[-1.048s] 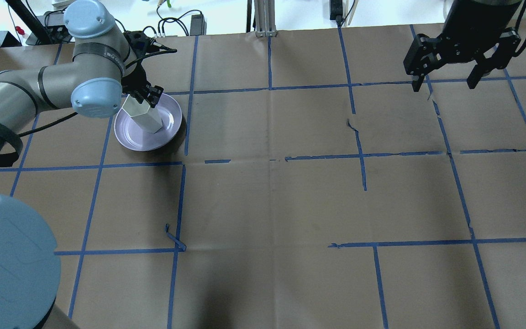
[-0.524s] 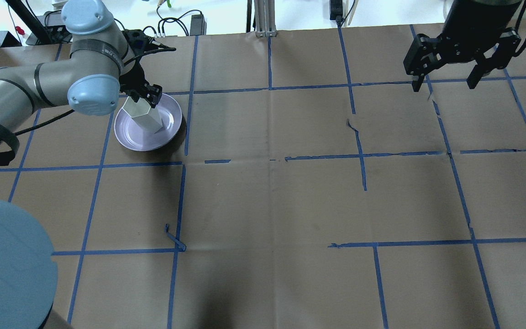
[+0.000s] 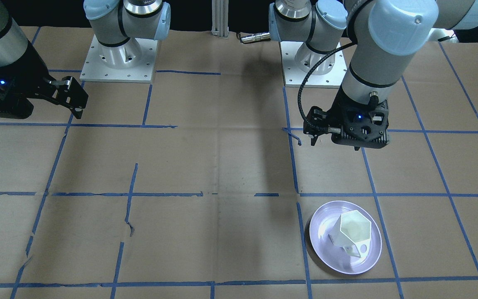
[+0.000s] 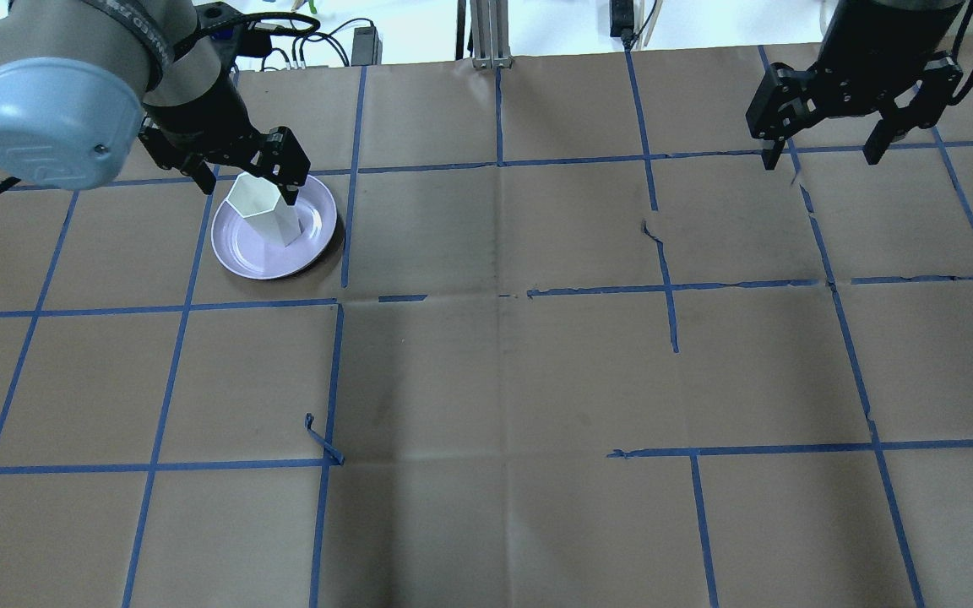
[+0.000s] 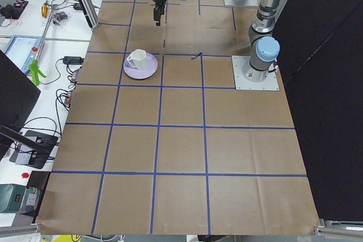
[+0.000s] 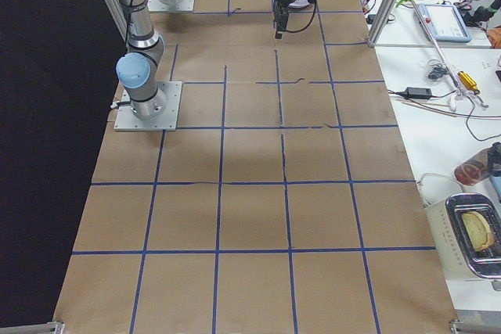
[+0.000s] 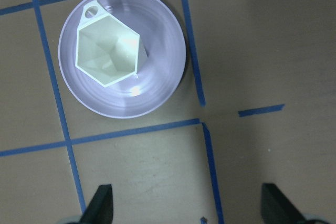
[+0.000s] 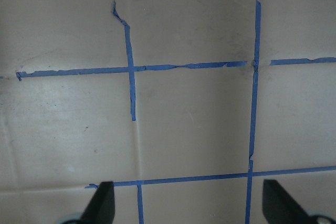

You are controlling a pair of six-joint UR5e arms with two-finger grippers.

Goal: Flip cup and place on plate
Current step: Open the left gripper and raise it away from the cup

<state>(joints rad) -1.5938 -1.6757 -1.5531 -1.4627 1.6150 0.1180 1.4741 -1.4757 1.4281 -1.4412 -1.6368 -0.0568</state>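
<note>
The white faceted cup point(image 4: 263, 211) stands upright, mouth up, on the lavender plate point(image 4: 237, 257) at the far left of the table. It also shows in the left wrist view point(image 7: 107, 51), on the plate point(image 7: 157, 90), with its handle toward the rim, and in the front view point(image 3: 353, 232). My left gripper point(image 4: 243, 176) hangs high above the cup, open and empty, touching nothing point(image 7: 189, 208). My right gripper point(image 4: 824, 148) is open and empty at the far right, above bare paper point(image 8: 189, 208).
The table is covered in brown paper with a blue tape grid. A loose curl of tape point(image 4: 322, 439) sticks up near the front left. The paper is torn point(image 4: 651, 232) right of the middle. Both arm bases point(image 3: 116, 58) stand at the robot's edge.
My left gripper has risen up and sideways from the cup's rim and now stands wide open. The cup has stayed upright on the plate. My right arm has not moved.
</note>
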